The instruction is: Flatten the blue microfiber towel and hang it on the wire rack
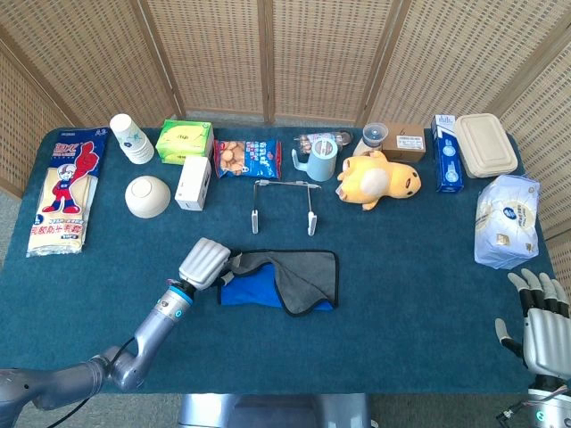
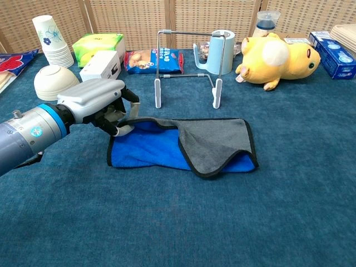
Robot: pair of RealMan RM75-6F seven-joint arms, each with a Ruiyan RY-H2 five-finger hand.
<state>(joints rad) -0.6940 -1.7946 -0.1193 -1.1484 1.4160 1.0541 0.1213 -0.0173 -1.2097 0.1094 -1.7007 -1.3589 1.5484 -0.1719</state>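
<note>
Head view looks steeply down over the table; chest view sits low, close.

Quantities present: two hands, left hand and right hand; one towel; one wire rack; one bowl; one plush toy; one mug
</note>
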